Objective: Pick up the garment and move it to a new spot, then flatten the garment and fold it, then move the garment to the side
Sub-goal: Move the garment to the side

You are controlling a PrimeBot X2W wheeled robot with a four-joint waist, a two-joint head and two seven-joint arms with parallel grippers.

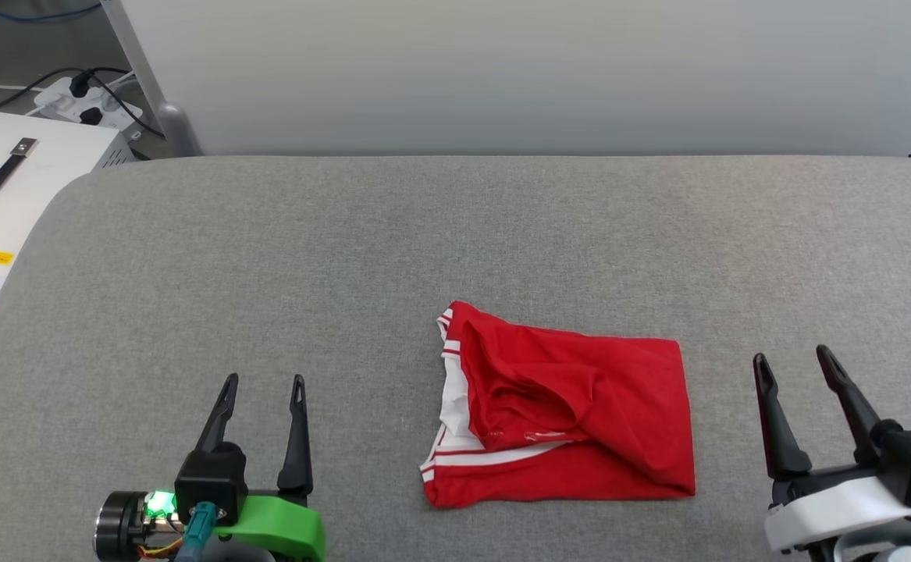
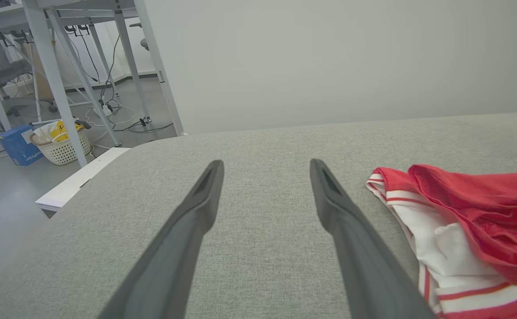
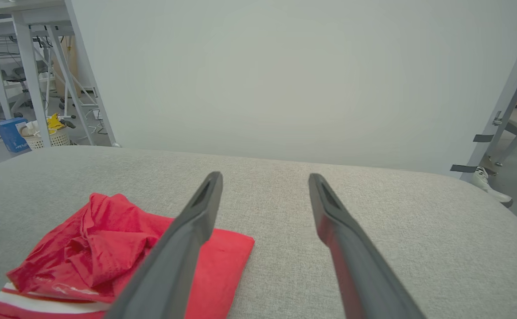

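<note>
Left hand (image 1: 265,380) sits at the near left of the grey fabric table (image 1: 268,257), fingers spread wide, nothing between them. Right hand (image 1: 791,356) is at the near right, also spread wide and empty. Both point away from me, toward the white partition (image 1: 533,70) behind the table.

The garment (image 1: 572,414) lies on the table between my two hands, nearer the right one and touching neither. It is a red jersey T-shirt folded into a rough, rumpled rectangle. Red cloth is bunched up on top, and a white sleeve with red-and-white striped trim shows along its left edge and across the near-left corner.

In the left wrist view, the left hand (image 2: 266,163) points over bare table, and the garment (image 2: 471,212) lies off to the right of the fingers, apart from them. In the right wrist view, the right hand (image 3: 264,175) hangs above the table. One finger crosses in front of the garment (image 3: 107,248), but the head view shows a clear gap.

Off the table's left end stand a white box with a black handle (image 1: 10,179) and a power strip (image 1: 84,97). A white basket (image 2: 63,148) and a blue box (image 2: 17,146) sit on the floor.
</note>
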